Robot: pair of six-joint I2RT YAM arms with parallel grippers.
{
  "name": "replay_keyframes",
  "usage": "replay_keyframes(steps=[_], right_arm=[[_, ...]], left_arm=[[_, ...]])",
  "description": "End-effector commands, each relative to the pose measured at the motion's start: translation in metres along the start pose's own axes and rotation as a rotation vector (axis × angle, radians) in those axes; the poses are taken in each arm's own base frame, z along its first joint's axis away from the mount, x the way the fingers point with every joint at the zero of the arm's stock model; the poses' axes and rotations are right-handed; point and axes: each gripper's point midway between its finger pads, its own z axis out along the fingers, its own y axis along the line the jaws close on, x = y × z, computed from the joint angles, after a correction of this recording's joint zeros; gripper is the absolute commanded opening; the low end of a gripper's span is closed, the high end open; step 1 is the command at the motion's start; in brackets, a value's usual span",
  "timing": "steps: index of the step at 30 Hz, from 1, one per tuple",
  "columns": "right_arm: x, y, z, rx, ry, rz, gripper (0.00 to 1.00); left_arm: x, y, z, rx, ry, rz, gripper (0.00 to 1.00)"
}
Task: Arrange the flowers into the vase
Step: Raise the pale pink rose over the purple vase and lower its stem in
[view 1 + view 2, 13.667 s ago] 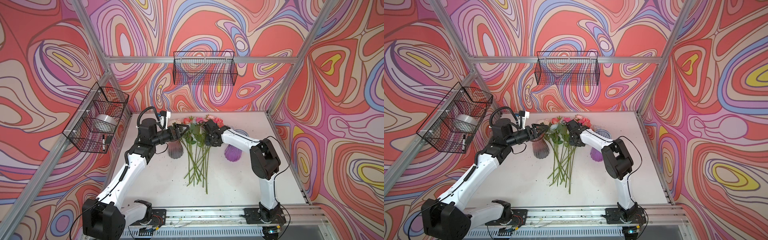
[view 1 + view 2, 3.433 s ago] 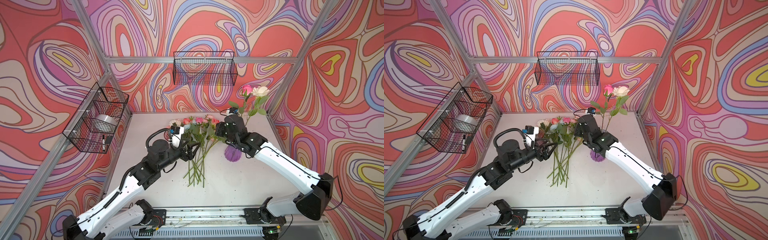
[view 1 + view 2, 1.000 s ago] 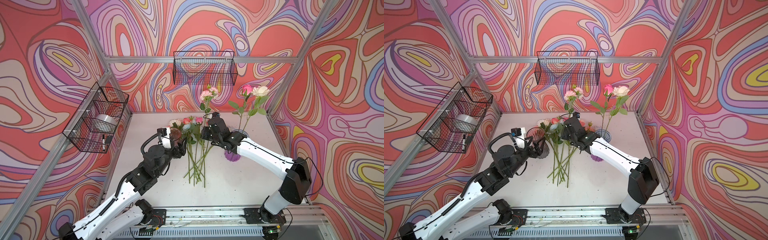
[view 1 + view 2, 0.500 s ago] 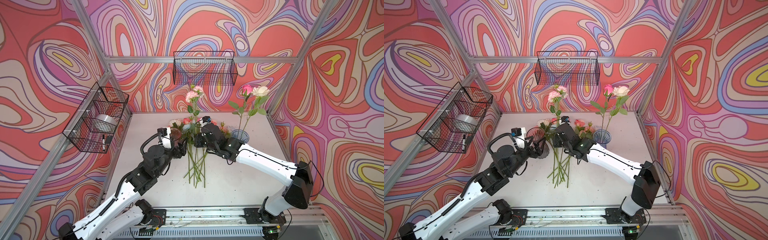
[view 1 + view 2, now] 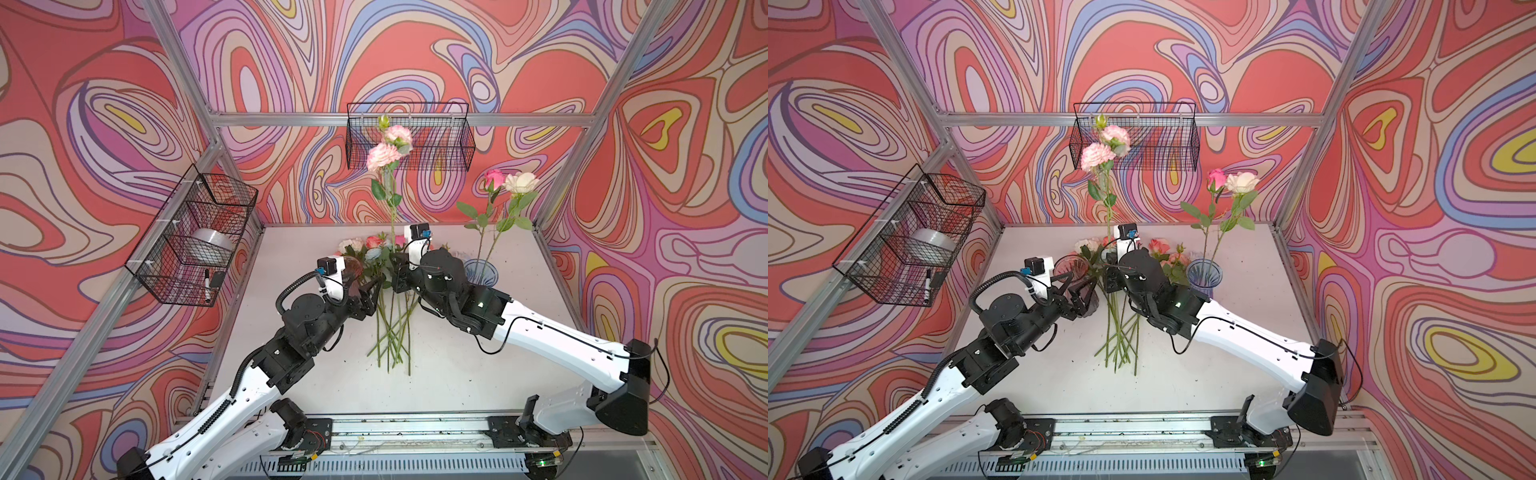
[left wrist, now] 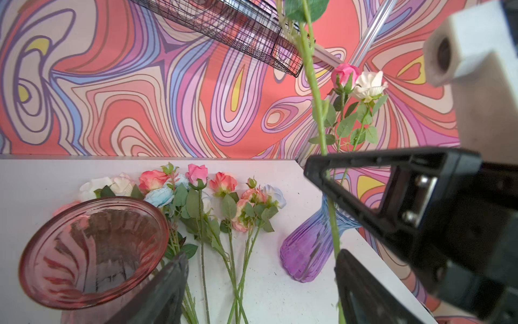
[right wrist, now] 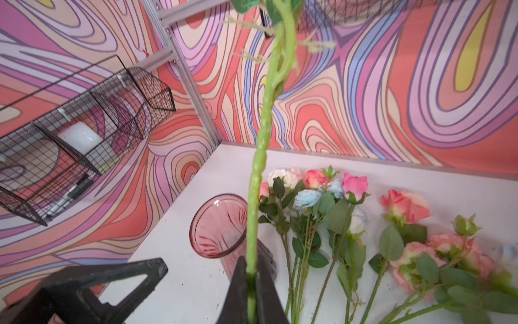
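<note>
My right gripper [image 5: 395, 268] [image 7: 251, 283] is shut on the green stem of a pink carnation [image 5: 384, 156] [image 5: 1097, 154], holding it upright over the pile. The stem's lower end hangs by the pink vase [image 5: 1069, 266] [image 7: 218, 230] [image 6: 92, 246]. Beside that vase my left gripper [image 5: 373, 291] [image 6: 260, 289] is open, and the held stem runs close along one of its fingers [image 6: 358, 291]. Several more flowers [image 5: 388, 324] [image 6: 201, 193] [image 7: 336, 213] lie on the white table. A blue-purple vase [image 5: 480, 270] [image 6: 308, 252] holds a pink rose [image 5: 494, 178] and a white rose [image 5: 521, 183].
A wire basket [image 5: 440, 137] hangs on the back wall behind the carnation's blooms. Another wire basket [image 5: 195, 237] on the left wall holds a tape roll and a marker. Aluminium posts stand at the corners. The arms' base rail [image 5: 415, 428] runs along the front edge.
My right gripper has picked the carnation from the pile and brought it up to the pink vase and my left gripper. The left arm has shifted and turned.
</note>
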Motion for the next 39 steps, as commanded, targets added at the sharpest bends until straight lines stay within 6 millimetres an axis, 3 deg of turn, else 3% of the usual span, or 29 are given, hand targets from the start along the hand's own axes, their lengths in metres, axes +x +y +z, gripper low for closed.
replay_keyframes(steps=[1,12,18,24,29,39], right_arm=[[-0.046,-0.011,-0.019,0.079,-0.167,-0.096,0.0],[-0.126,-0.055,-0.057,0.422,-0.432,-0.343,0.0],[-0.156,-0.112,-0.064,0.543,-0.474,-0.318,0.0],[-0.185,-0.164,-0.084,0.651,-0.543,-0.284,0.0],[-0.181,-0.183,-0.085,0.71,-0.521,-0.318,0.0],[-0.133,-0.208,-0.086,0.75,-0.434,-0.385,0.0]], left_arm=[[0.002,-0.021,0.003,0.118,0.019,0.014,0.84],[0.057,-0.078,0.03,0.437,0.345,-0.106,0.84],[0.076,-0.102,0.035,0.579,0.483,-0.201,0.8],[0.077,-0.101,0.035,0.573,0.483,-0.187,0.79],[0.074,-0.098,0.034,0.555,0.462,-0.167,0.8],[0.078,-0.096,0.037,0.547,0.47,-0.165,0.8]])
